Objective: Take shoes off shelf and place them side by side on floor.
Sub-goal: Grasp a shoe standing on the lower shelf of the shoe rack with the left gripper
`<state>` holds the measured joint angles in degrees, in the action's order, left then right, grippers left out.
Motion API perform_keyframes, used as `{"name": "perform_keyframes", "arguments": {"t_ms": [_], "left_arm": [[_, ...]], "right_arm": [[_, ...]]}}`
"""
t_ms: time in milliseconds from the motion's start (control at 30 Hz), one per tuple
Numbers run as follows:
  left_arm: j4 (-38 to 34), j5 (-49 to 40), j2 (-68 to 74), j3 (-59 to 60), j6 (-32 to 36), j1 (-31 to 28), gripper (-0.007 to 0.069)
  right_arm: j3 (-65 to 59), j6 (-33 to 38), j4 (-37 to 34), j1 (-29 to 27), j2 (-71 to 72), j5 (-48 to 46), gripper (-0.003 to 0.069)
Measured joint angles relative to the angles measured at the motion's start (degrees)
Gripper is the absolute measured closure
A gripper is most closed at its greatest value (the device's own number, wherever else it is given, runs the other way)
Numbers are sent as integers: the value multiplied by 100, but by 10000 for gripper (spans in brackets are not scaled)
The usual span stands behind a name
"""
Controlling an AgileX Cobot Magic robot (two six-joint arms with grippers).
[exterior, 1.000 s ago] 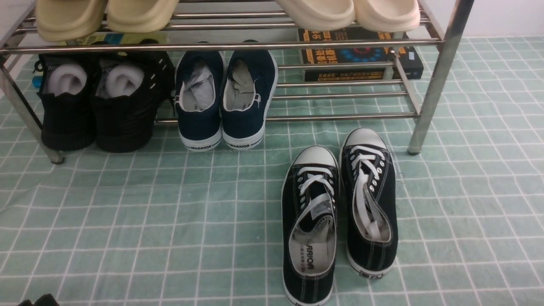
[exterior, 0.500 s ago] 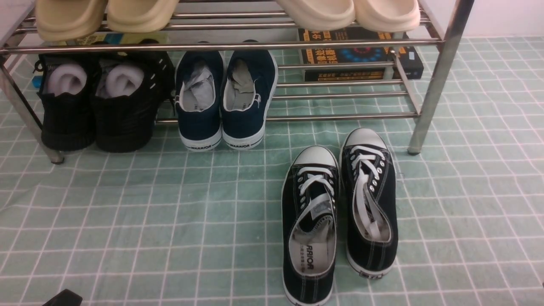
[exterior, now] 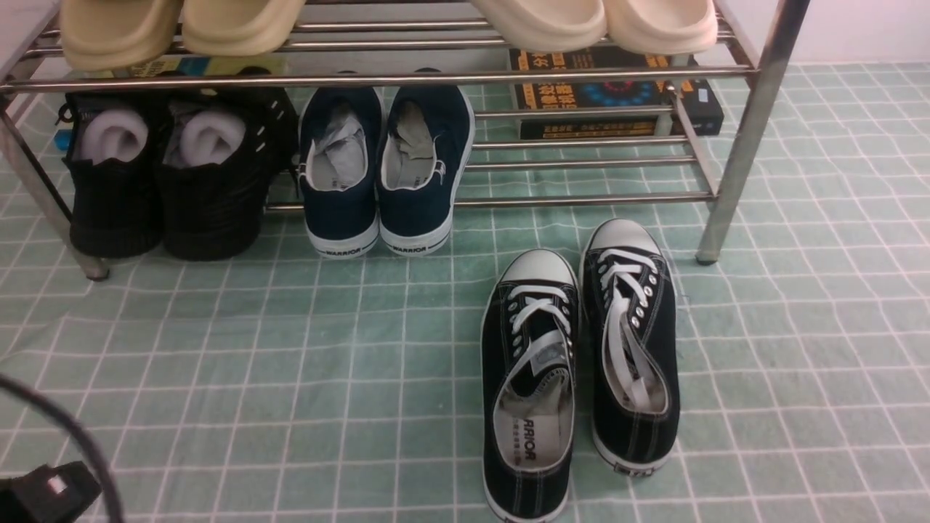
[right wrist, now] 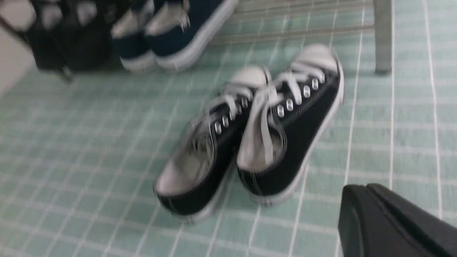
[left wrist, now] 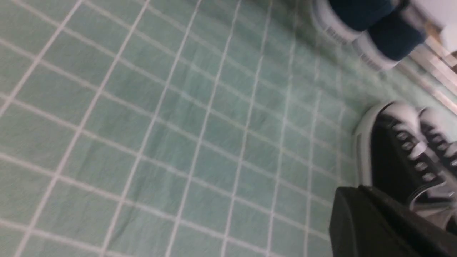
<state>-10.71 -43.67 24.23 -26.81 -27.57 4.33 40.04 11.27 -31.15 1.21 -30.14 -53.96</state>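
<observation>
Left arm [exterior: 45, 492] entered beside open floor [exterior: 290, 378]

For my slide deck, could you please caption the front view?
Navy slip-ons sit on the shelf, lower tier; black lace-up sneakers stand paired on the green floor.

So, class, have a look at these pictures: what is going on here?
A two-armed robot is to move shoes from the shelf to the floor. The navy slip-ons sit on its lower tier, untouched. A pair of black lace-up sneakers already lies side by side on the floor. The left arm's fingers and the right arm's fingers are shut, empty, over the floor.
</observation>
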Motion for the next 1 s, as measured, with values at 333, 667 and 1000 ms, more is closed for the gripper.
{"name": "perform_keyframes", "arguments": {"t_ms": [333,667,1000], "left_arm": [[468,-809,3205,-2439,647,0,533],[526,-1333,5161,-4400,792,300,302],[577,-1368,7243,-6257,562,680,248]], "right_arm": [[917,247,-124,102,-2520,-1524,659],[935,428,51,1419,-3225,-1413,653],[935,330,398,1736,-3453,-1241,646]]}}
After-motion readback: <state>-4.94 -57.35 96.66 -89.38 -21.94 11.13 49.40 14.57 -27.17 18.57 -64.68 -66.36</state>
